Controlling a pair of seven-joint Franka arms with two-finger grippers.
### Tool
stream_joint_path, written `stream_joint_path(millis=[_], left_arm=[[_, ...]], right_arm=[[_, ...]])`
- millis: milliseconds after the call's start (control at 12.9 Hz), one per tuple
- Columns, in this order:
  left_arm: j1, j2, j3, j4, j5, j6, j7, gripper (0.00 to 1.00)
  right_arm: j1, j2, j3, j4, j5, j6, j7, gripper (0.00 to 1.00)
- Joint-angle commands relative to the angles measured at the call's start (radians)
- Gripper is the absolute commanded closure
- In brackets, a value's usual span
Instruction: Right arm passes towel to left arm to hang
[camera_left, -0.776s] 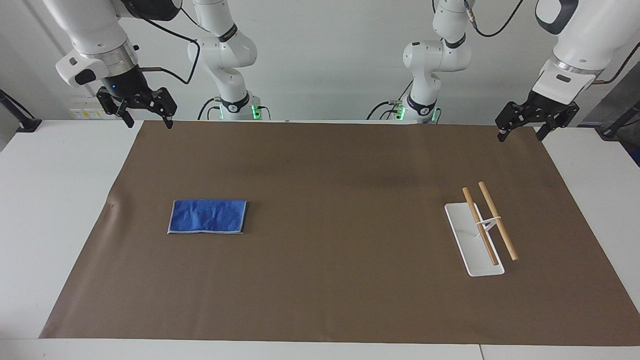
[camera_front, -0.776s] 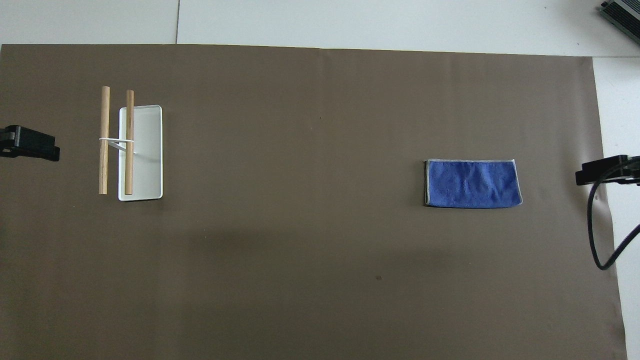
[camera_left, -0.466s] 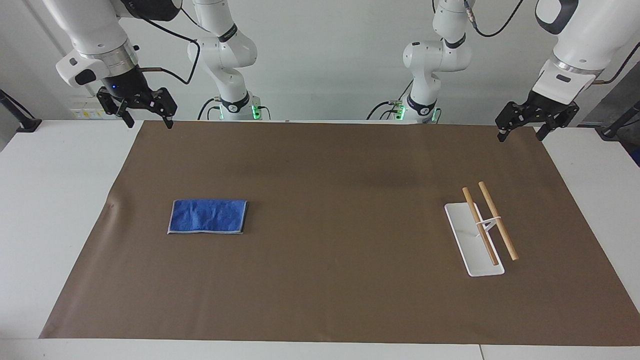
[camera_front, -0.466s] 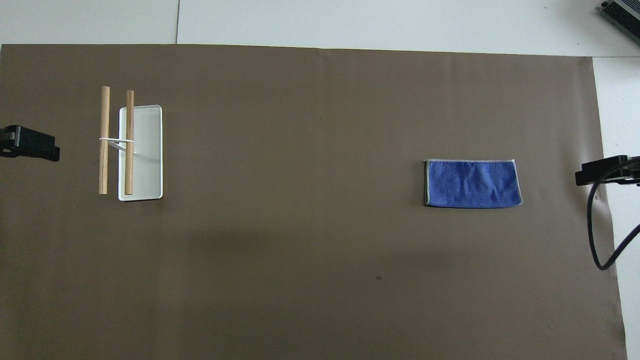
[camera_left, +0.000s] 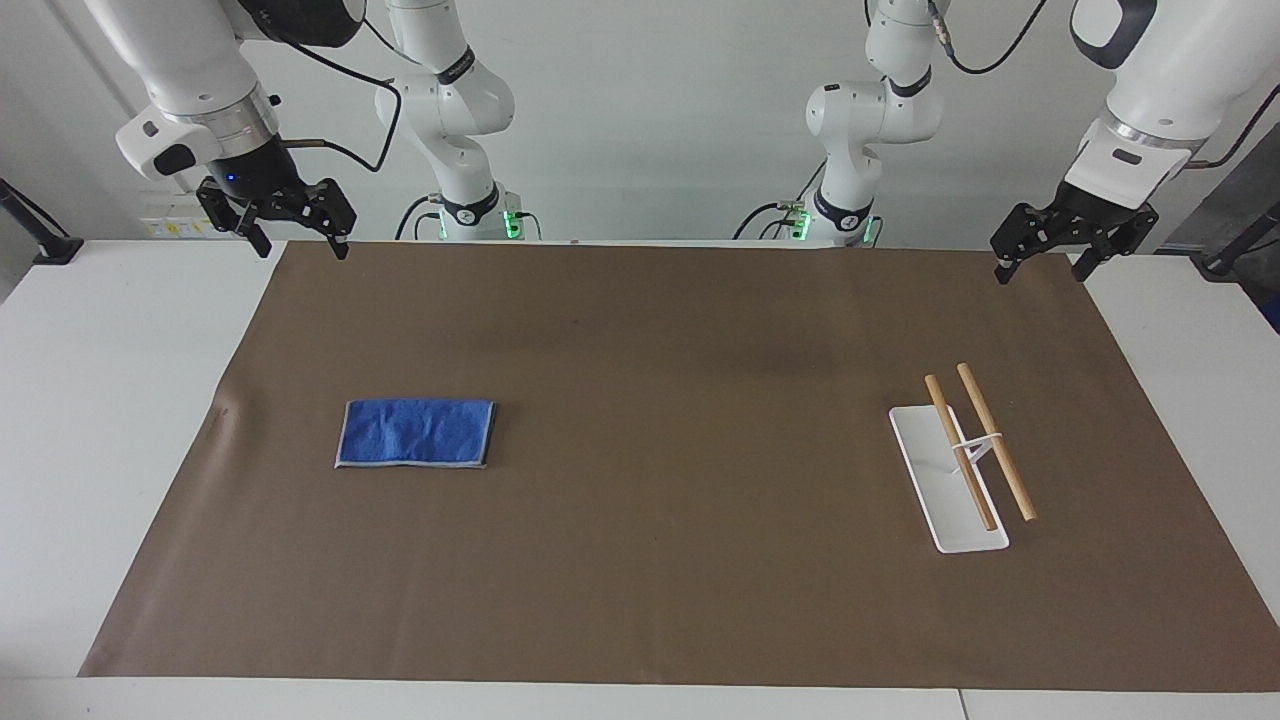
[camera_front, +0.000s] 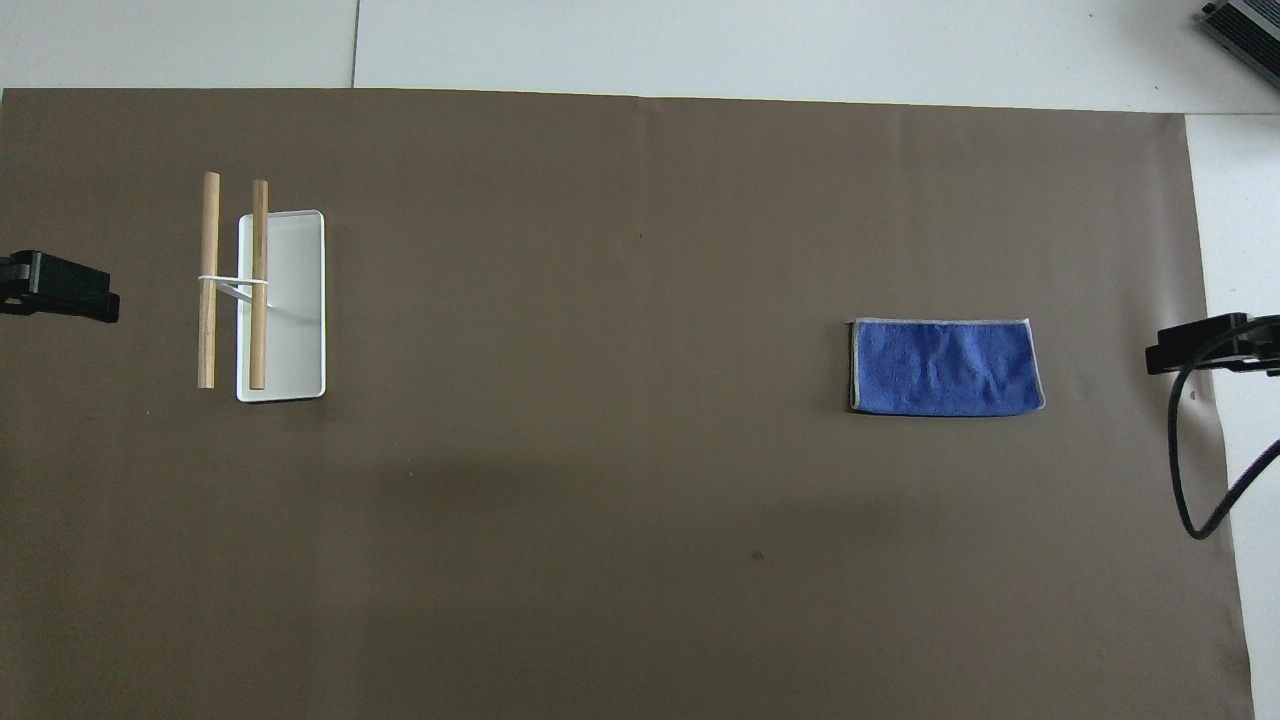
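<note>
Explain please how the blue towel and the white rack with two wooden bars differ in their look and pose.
The towel is a soft, crinkled blue cloth lying flat and folded on the brown mat; the rack is rigid, a white tray-like base carrying two wooden bars raised above it. The towel lies toward the right arm's end of the table, the rack toward the left arm's end. Both rest on the mat, touched by neither hand.

Wall: I see a plain white wall (camera_left: 640, 120) at the robots' end.
Table: my white table (camera_left: 120, 400) lies under a brown mat (camera_left: 680, 400) covering most of it.
Light: even, soft, with faint shadows on the mat.
Corner: a dark device (camera_front: 1245, 25) sits at the table edge.
</note>
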Motion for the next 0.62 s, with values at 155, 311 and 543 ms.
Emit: stream_joint_path(millis=[155, 311, 543], left_arm=[[-0.002, -0.026, 0.007, -0.031, -0.012, 0.011, 0.006, 0.0], [-0.002, -0.026, 0.007, -0.031, -0.012, 0.011, 0.007, 0.0], [-0.002, -0.028, 0.007, -0.031, -0.012, 0.011, 0.006, 0.0]], right_arm=[[0.003, -0.015, 0.005, -0.036, 0.005, 0.082, 0.035, 0.0], [0.007, -0.005, 0.008, -0.068, 0.005, 0.157, 0.035, 0.0], [0.006, 0.035, 0.008, -0.077, 0.007, 0.201, 0.029, 0.0]])
